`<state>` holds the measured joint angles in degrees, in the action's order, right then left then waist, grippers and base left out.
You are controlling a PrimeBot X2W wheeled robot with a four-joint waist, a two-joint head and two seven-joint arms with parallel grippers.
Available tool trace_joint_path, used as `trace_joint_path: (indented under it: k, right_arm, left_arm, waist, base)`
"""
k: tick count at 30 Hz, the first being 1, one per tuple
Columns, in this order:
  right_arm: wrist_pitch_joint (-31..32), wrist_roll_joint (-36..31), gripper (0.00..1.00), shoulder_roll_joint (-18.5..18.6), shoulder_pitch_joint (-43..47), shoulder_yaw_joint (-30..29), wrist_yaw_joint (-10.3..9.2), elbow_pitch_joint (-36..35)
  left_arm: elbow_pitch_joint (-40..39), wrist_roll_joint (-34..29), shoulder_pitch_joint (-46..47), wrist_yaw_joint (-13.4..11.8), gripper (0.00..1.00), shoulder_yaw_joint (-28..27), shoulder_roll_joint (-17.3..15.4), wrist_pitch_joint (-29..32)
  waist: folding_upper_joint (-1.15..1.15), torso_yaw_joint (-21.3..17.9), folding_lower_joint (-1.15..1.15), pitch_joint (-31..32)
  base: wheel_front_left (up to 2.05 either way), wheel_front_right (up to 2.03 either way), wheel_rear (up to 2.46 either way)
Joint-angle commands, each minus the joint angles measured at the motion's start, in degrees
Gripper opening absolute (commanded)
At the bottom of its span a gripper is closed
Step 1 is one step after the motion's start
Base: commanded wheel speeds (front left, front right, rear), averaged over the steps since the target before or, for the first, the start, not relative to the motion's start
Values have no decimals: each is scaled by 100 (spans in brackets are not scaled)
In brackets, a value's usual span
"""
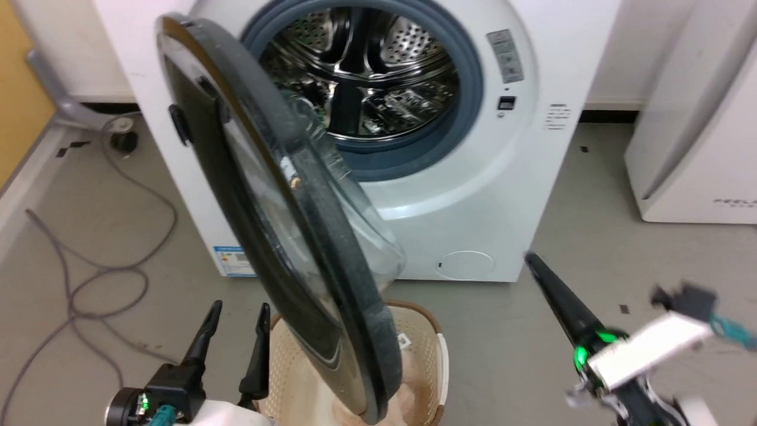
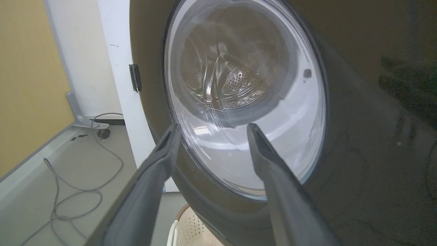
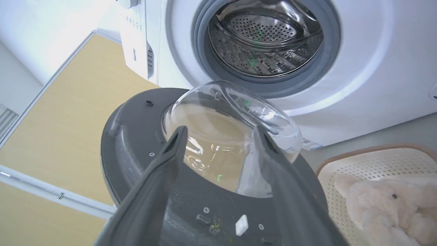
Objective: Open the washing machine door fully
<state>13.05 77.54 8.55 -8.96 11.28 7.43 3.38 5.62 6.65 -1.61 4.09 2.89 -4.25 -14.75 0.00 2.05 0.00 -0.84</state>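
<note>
Half open, the washing machine door [image 1: 331, 248] is hanging between both wide-spread claws, inner rim facing the right claw [image 3: 220, 133], seemingly untouched, glossy front facing the left claw [image 1: 239, 307].

The washing machine [image 1: 473, 195] stands at the back of the floor [image 1: 562, 355], against the wall. The washing machine door [image 1: 331, 284] hangs from the machine's left side and juts forward from the opening, its glass bowl on the side towards the drum [image 1: 366, 77]. A basket [image 1: 440, 355] sits on the floor before the machine, under the door's lower edge, with a plush toy [image 3: 375, 201] in it. The left gripper [image 1: 240, 307] is just left of the basket, on the door's outer side; the right gripper [image 3: 220, 133] is on its inner side. A cable [image 1: 106, 271] lies along the floor's left part, and another appliance [image 1: 698, 148] stands at its right edge
</note>
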Motion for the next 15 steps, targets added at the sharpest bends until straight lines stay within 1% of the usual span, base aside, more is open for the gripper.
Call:
trace_joint_path:
  k: [1,5,9,13,15]
  right_arm:
    - [-178,-94,100,-112,261,-138,6,16]
    - [-916,-814,100,-283,806,-728,6,131]
    - [-1461,-1541,100,-436,1151,-1277,6,184]
    - [-1863,-2707,100,-504,1301,-1692,6,107]
    - [-2037,-3497,100,-521,1323,-1837,6,-32]
  left_arm:
    - [-39,11,-58,-39,100,-41,-38,-25]
    - [-62,57,-108,-86,100,-144,-73,-25]
    - [-31,104,-157,-139,100,-255,-118,-25]
    - [3,130,-199,-189,100,-325,-151,-25]
    - [27,126,-210,-196,100,-323,-171,-25]
  waist:
    - [0,-106,0,15]
    - [0,-242,0,20]
    - [0,-376,0,59]
    - [0,-456,0,96]
    - [0,-473,0,109]
  base:
    - [0,0,0]
    - [0,0,0]
    - [0,0,0]
    - [0,0,0]
    - [0,0,0]
